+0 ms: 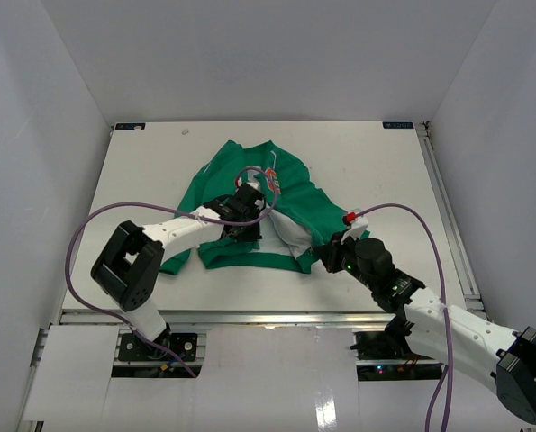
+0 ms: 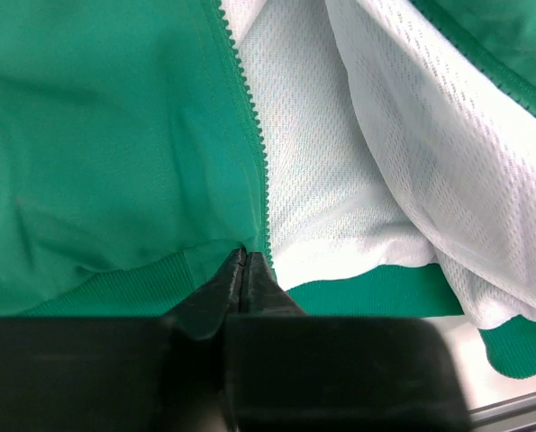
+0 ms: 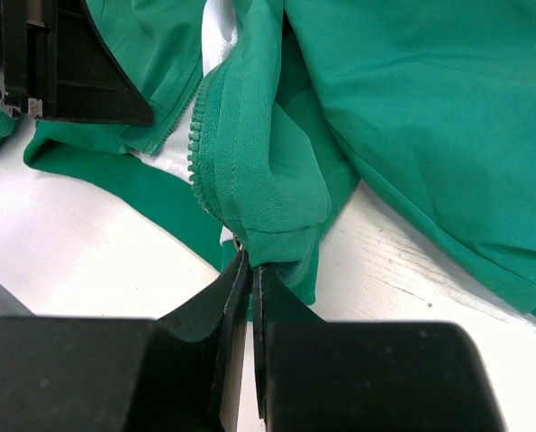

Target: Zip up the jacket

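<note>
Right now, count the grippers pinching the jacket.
2. Left gripper at the jacket hem, beside one zipper edge; right gripper on the other zipper edge's bottom end.

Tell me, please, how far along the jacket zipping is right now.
Done: each end effector has a bottom front corner of the jacket pinched, the left end effector at the foot of the zipper teeth, the right end effector on the other bunched edge. In hand: apparently bringing the halves together. Left: everything else; the front lies open, white lining showing.
</note>
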Robot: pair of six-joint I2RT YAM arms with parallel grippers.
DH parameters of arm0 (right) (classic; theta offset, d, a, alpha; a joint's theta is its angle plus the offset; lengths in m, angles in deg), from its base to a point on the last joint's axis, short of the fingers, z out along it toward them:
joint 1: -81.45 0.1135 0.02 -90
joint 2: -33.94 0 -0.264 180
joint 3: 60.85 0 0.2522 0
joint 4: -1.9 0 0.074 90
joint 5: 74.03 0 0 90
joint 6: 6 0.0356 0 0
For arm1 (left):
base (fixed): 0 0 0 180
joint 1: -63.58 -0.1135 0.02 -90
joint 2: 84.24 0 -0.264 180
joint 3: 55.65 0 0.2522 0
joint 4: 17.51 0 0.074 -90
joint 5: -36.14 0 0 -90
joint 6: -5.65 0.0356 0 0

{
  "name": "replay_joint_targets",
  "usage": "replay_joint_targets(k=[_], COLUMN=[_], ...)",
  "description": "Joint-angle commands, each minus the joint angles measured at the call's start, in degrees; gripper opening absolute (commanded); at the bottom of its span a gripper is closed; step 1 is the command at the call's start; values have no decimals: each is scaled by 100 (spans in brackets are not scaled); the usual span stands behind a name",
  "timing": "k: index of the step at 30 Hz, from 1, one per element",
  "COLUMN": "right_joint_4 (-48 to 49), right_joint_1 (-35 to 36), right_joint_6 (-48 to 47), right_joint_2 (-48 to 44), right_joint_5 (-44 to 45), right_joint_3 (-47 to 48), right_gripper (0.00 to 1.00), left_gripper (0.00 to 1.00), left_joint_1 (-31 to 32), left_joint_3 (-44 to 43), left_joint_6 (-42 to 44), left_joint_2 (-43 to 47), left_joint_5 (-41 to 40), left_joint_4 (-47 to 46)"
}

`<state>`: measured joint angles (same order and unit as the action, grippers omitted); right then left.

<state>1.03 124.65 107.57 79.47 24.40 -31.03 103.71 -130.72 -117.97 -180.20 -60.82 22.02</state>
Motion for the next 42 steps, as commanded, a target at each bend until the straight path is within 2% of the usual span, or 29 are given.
replay_joint_targets(k=[1,6,9,11,12,15,19,25,34,38,42], right_joint_4=[64,101,135,140,132,132,134,126,126,117,108], right_joint_1=[-13,-13,-5,-13,-13,-13,-5,-13,-13,-7,-6], right_joint_6=[-72,-73,-99,-107,-107,-116,-107,-126,-134,-140,-142], right_joint_2=[33,48,123,163,177,165,105,86,34,10,-9], right_joint_5=[-17,-46,-105,-125,-133,-140,-148,-156,-132,-133,-141], right_joint_3=[108,101,118,135,137,137,117,117,117,117,117], right_gripper=[8,8,8,8,8,8,8,8,8,8,8], left_gripper=[0,0,1,23,28,32,33,39,44,43,34], left_joint_1=[-57,-78,-147,-187,-201,-199,-207,-205,-85,-69,-67], left_joint_3=[164,312,527,681,723,715,656,487,130,58,40], left_joint_6=[21,80,171,180,185,219,268,286,321,310,303], left_joint_2=[313,456,686,797,815,744,623,407,-25,-142,-215], left_joint_5=[174,278,611,804,927,958,985,1010,783,784,784], left_joint_4=[-265,-426,-729,-990,-1018,-919,-793,-592,-230,-227,-201])
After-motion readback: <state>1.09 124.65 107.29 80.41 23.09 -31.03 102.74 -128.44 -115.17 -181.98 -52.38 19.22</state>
